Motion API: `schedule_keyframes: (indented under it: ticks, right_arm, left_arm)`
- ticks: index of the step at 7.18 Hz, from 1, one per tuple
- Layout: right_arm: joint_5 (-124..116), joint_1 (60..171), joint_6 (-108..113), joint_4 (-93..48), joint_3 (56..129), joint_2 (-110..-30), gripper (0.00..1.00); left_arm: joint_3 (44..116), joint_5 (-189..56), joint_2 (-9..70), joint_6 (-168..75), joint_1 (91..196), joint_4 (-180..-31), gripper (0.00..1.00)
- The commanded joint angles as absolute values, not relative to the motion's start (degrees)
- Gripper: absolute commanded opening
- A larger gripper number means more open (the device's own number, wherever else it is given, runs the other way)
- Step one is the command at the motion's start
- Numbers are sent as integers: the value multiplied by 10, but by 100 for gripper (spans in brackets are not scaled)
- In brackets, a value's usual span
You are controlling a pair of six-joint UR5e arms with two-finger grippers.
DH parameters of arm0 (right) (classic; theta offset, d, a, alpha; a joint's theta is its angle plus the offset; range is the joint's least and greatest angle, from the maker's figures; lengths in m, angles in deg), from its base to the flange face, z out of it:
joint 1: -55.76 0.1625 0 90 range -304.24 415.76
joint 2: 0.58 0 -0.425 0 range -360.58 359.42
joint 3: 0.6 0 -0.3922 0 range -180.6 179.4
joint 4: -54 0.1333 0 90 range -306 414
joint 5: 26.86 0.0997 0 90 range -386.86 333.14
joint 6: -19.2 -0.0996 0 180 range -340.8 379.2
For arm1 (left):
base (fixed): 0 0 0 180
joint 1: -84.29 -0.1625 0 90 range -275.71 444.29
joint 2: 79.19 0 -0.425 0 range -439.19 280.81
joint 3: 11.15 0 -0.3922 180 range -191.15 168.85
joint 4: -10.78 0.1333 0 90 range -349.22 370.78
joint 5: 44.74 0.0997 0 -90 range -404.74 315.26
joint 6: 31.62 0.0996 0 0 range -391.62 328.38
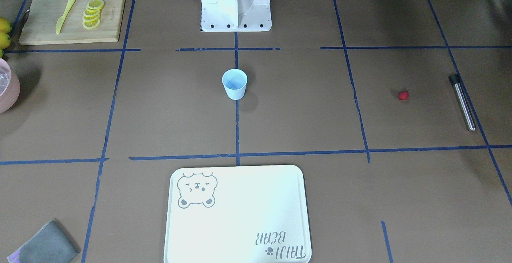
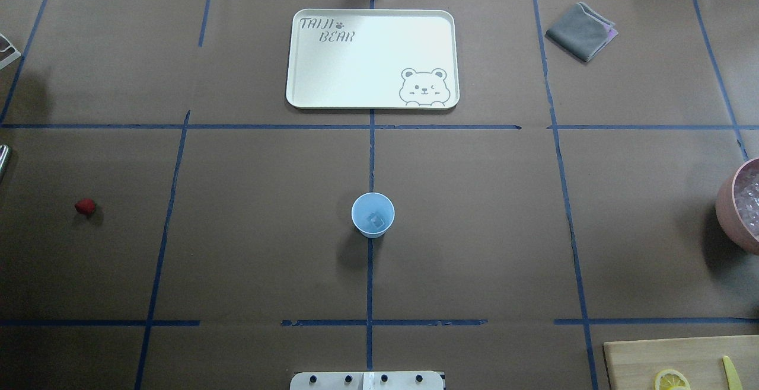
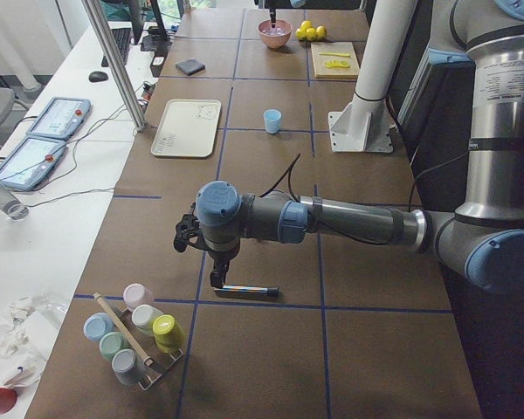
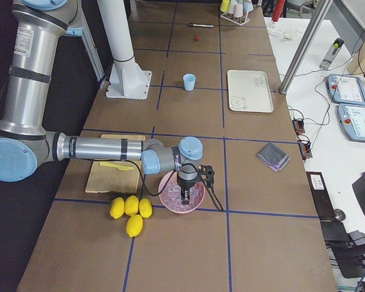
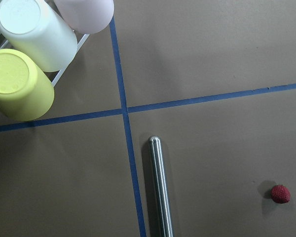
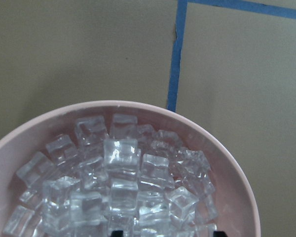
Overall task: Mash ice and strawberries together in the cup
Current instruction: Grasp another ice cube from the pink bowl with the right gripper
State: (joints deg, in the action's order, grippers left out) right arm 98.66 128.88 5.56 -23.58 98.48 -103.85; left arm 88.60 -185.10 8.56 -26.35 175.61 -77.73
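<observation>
The light-blue cup stands upright at the table's middle, also in the front view. A small clear ice chunk lies inside it. The red strawberry lies on the table on my left, also in the left wrist view. My left gripper hangs over a metal rod near the strawberry; I cannot tell if it is open. My right gripper is open and empty just above the ice cubes in the pink bowl.
A pale tray lies at the far centre and a grey cloth at the far right. A wooden board holds lemon slices and a yellow knife. Whole lemons lie by the bowl. A rack of cups stands near the rod.
</observation>
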Motion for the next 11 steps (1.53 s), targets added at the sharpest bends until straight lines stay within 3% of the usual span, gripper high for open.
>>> schedule_keyframes:
  ticks: [1,11]
  right_arm:
    - [986,1288,57,-236,984,-1039,68]
    - [982,1264,61,-236,971,-1027,63]
  left_arm:
    - [886,-1851,85,-263,1756,-778,100]
    - [895,-1852,85,-263,1756,-777,100]
